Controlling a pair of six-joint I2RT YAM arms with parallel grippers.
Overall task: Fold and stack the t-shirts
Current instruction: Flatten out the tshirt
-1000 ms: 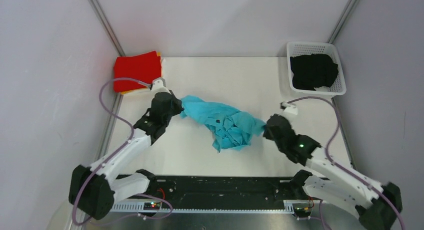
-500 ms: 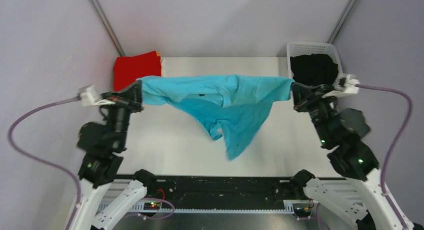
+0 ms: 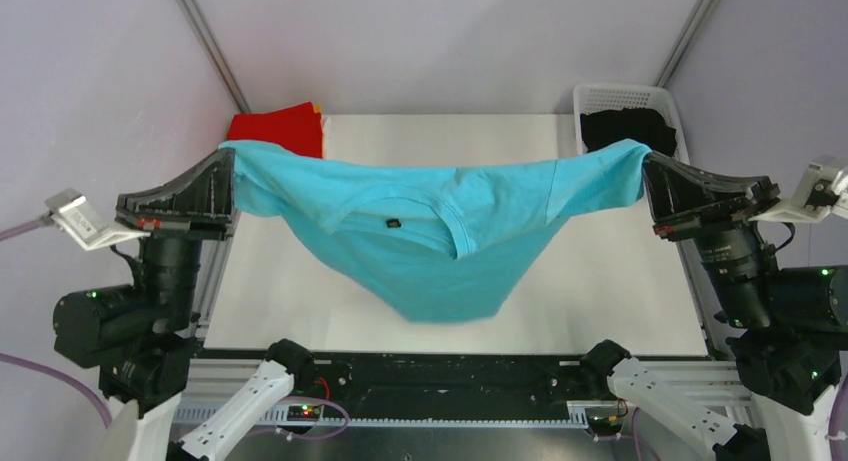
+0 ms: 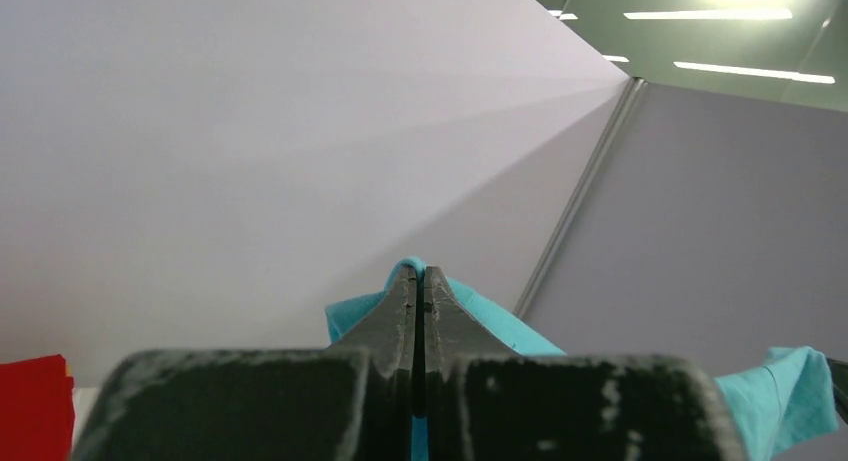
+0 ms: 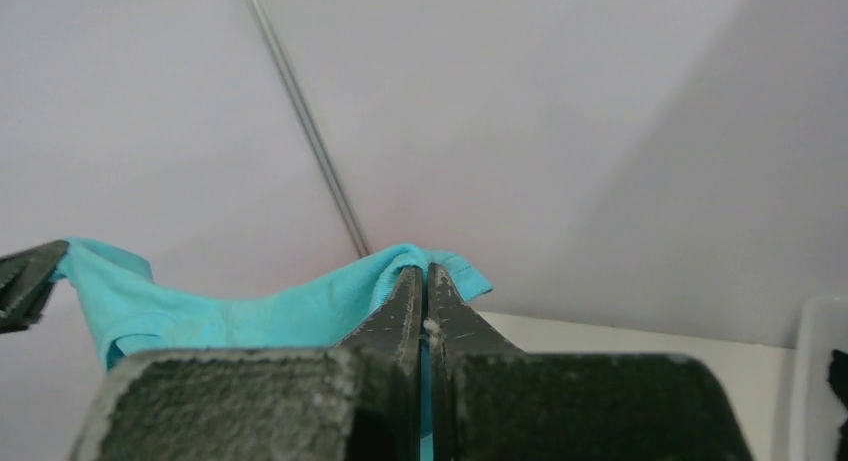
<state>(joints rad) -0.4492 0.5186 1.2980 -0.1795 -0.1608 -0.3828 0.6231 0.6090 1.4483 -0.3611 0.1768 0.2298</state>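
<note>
The turquoise-blue t-shirt (image 3: 430, 236) hangs stretched in the air between my two grippers, high above the table, its body sagging toward the near edge. My left gripper (image 3: 228, 171) is shut on its left end, which pokes past the tips in the left wrist view (image 4: 480, 316). My right gripper (image 3: 648, 171) is shut on its right end, seen in the right wrist view (image 5: 300, 311). A folded red t-shirt (image 3: 285, 129) lies on an orange one at the back left corner. A black t-shirt (image 3: 625, 129) fills the basket.
The white lattice basket (image 3: 622, 93) stands at the back right corner. The white table surface (image 3: 620, 281) lies below the hanging shirt. Grey walls with metal posts (image 3: 205, 36) close in the back and sides.
Both grippers have risen and spread apart, lifting the crumpled turquoise shirt off the table and stretching it wide in the air. The shirt now hangs open and nearer the camera.
</note>
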